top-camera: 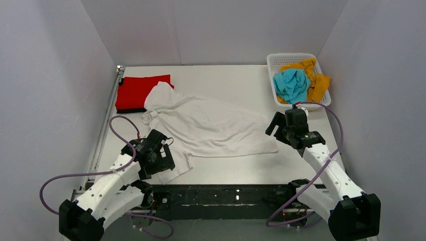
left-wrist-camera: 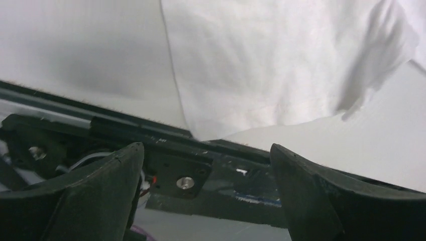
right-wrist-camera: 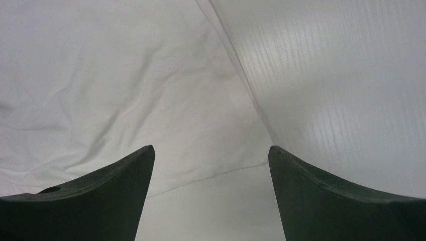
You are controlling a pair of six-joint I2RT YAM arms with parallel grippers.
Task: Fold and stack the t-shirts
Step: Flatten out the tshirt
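A white t-shirt (top-camera: 211, 128) lies spread and wrinkled across the middle of the table. A folded red t-shirt (top-camera: 135, 90) lies at the far left on a black t-shirt (top-camera: 129, 110), only whose edge shows. Teal-blue (top-camera: 291, 84) and mustard-orange (top-camera: 317, 83) t-shirts are crumpled in the basket. My left gripper (top-camera: 162, 159) is open and empty over the white shirt's near left corner; its view (left-wrist-camera: 206, 155) shows the shirt (left-wrist-camera: 261, 65) and the table's near edge. My right gripper (top-camera: 276, 128) is open and empty (right-wrist-camera: 211, 153) just above the shirt's right edge (right-wrist-camera: 125, 90).
A white plastic lattice basket (top-camera: 279, 59) stands at the back right of the white table (top-camera: 226, 75). Grey walls enclose the table on three sides. A black rail (left-wrist-camera: 150, 133) with the arm mounts runs along the near edge.
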